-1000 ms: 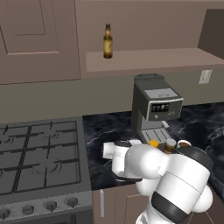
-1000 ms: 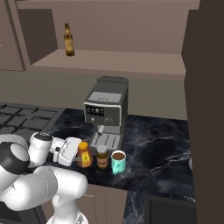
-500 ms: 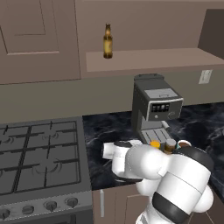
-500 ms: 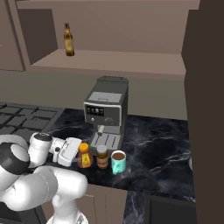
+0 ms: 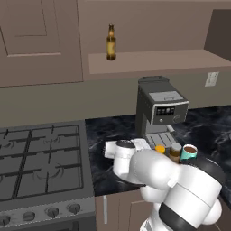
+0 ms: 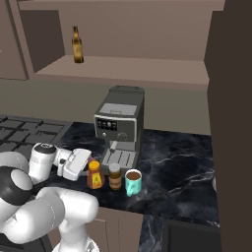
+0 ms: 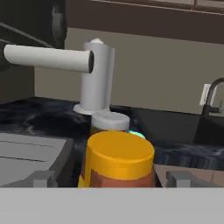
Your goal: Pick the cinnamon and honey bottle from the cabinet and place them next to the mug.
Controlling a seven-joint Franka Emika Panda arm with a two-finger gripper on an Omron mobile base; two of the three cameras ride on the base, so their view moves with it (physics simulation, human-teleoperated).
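Observation:
The honey bottle (image 6: pixel 94 175), amber with an orange cap, stands on the black marble counter in front of the coffee machine. Touching or nearly touching its right side is the cinnamon jar (image 6: pixel 115 176), then the teal mug (image 6: pixel 133 181) with dark liquid. The same row appears in the left base view as honey cap (image 5: pixel 160 149), cinnamon (image 5: pixel 175 152) and mug (image 5: pixel 188 152). My gripper (image 6: pixel 84 166) is at the bottle's left. In the hand view it (image 7: pixel 110 179) is open, its fingertips (image 7: pixel 43 178) standing clear on either side of the honey bottle (image 7: pixel 119 159). The cabinet's shelf ledge (image 6: pixel 123 66) runs above.
A slender dark brown bottle (image 6: pixel 77 45) stands on the shelf. The grey coffee machine (image 6: pixel 120 125) sits right behind the row. A gas stove (image 5: pixel 40 158) lies to the left. In the hand view, a pale grey post with a horizontal bar (image 7: pixel 98 78) rises beyond the bottle, with a dark faucet (image 7: pixel 214 94) farther off.
The hand has edged slightly beside the honey bottle. Bottle, jar and mug stay where they were.

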